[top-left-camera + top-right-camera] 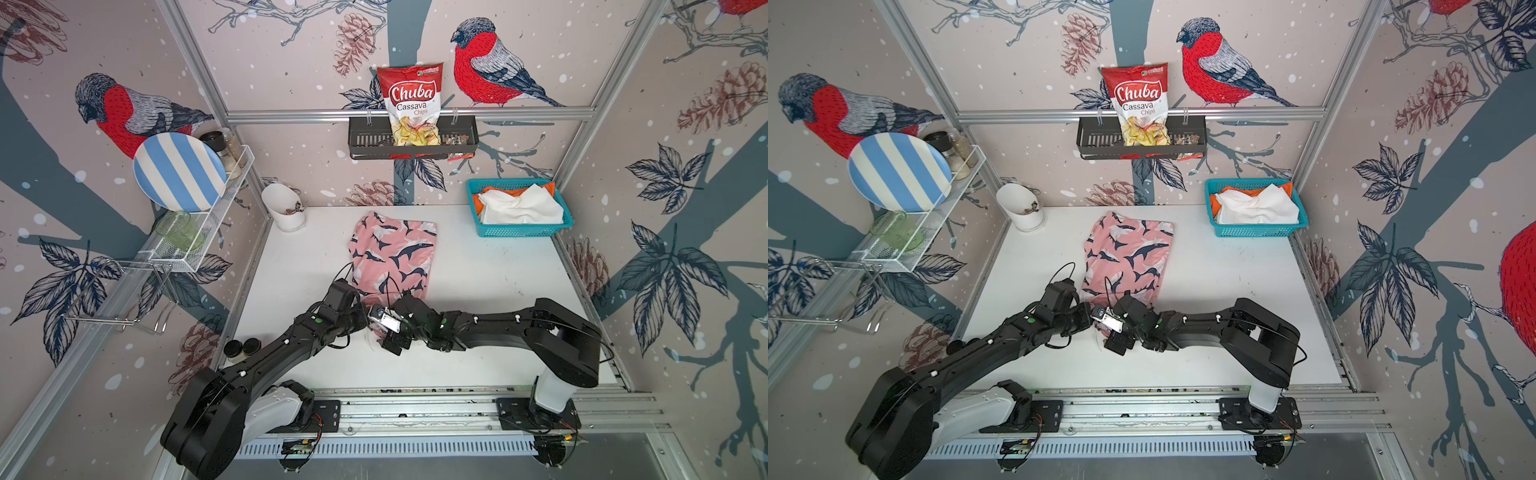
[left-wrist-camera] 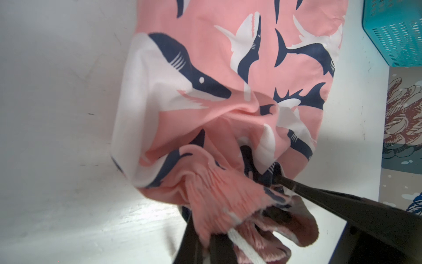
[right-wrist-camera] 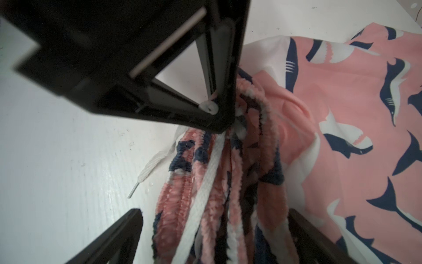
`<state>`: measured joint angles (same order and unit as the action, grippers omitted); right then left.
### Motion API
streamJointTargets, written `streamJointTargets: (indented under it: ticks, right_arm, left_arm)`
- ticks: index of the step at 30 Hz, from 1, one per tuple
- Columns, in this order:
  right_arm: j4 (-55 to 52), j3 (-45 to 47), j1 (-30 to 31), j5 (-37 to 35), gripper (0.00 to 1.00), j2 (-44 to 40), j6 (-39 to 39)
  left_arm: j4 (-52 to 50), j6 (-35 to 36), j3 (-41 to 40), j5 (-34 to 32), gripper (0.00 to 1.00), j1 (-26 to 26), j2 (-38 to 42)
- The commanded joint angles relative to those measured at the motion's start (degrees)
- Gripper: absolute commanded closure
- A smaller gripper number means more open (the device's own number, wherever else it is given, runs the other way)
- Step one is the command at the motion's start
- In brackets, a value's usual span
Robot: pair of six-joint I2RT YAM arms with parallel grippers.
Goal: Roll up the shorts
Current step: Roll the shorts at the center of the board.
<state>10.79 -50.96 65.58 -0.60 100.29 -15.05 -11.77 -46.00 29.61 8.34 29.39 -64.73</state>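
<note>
The pink shorts [image 1: 392, 253] [image 1: 1127, 253] with navy-and-white sharks lie lengthwise mid-table, waistband toward the arms. My left gripper [image 1: 371, 321] [image 2: 203, 240] is shut on the bunched elastic waistband [image 2: 219, 201] and its white drawstring [image 3: 205, 194], lifting that end slightly. My right gripper [image 1: 384, 330] [image 3: 212, 228] is open, its two fingers standing either side of the same gathered waistband, not pinching it. The white shorts [image 1: 519, 205] [image 1: 1254, 205] lie crumpled over the orange shorts [image 1: 549, 188] [image 1: 1214, 203] in a teal basket [image 1: 519, 230] [image 1: 1258, 230].
The teal basket stands at the table's back right corner. A white cup [image 1: 284, 205] stands at the back left. Two dark-lidded jars [image 1: 243, 347] sit by the left arm. A wire rack with a striped plate [image 1: 178, 172] hangs on the left wall.
</note>
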Motion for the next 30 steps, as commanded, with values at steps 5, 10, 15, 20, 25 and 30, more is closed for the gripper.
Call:
streamJointTargets:
  ticks: [5,10,15,20,25,30]
  right_arm:
    - [4.31,1.75,3.47,-16.00,0.00,2.36,-3.97]
    - [8.11,3.95,4.80,-17.86,0.00,0.98,-6.83]
    - [11.60,6.65,5.87,-17.92,0.00,-1.36,-9.82]
    - [10.49,6.19,5.87,-13.45,0.11,-3.05,-8.82]
    - [9.17,5.52,5.10,-12.76,0.55,-1.93,-8.16]
    - [6.80,5.00,3.90,-10.56,0.81,-1.74,-7.50]
  left_arm:
    - [1.40,0.42,1.32,1.37,1.00,-0.30,-0.83]
    - [1.05,0.23,1.57,1.50,1.00,-0.45,-0.77]
    - [0.94,0.03,1.32,1.58,1.00,-0.62,-0.06]
    - [1.14,0.10,0.84,2.16,1.00,-0.56,-0.40]
    - [1.58,-0.29,-0.07,1.95,1.00,-0.59,0.37]
    - [1.62,-0.42,-1.12,1.60,1.00,-0.61,0.90]
